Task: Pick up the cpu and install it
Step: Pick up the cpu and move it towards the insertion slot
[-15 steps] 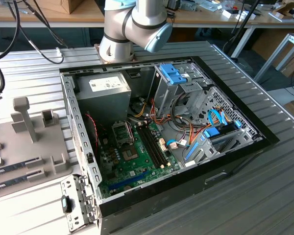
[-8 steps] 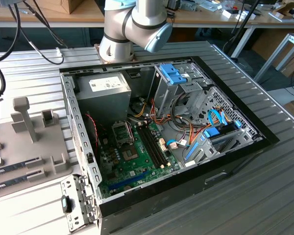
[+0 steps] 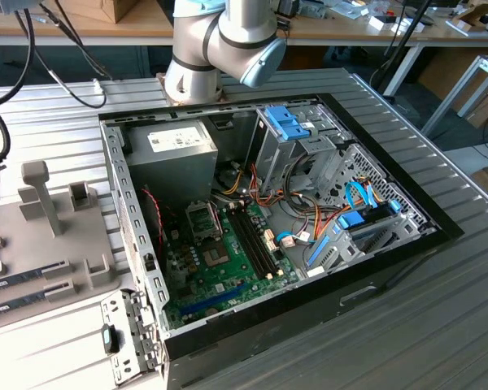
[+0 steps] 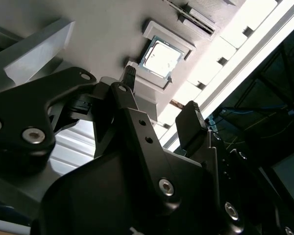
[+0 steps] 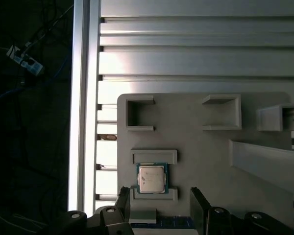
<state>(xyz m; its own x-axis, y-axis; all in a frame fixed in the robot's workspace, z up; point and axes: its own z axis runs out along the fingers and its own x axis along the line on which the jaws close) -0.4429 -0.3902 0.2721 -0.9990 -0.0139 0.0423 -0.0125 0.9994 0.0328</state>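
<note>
The cpu (image 5: 151,178) is a small silver-grey square on a thin green board. It lies flat in a shallow nest of the grey holder plate (image 5: 206,156), between two low ridges. In both wrist views my gripper (image 5: 159,199) hangs above the plate, open, its two black fingers (image 5: 196,198) spread wider than the chip and nothing between them. From the other wrist camera the cpu (image 4: 160,58) lies just beyond the gripper (image 4: 161,95). The open computer case (image 3: 374,244) holds the green motherboard (image 3: 220,272) with its silver socket frame (image 3: 202,218).
The grey holder plate (image 3: 57,236) with upright pegs sits at the exterior view's left on the slatted aluminium table (image 3: 439,325). The arm's base (image 3: 220,41) stands behind the case. Inside are a power supply (image 3: 171,154), drive cages (image 3: 309,138) and cable bundles (image 3: 309,219).
</note>
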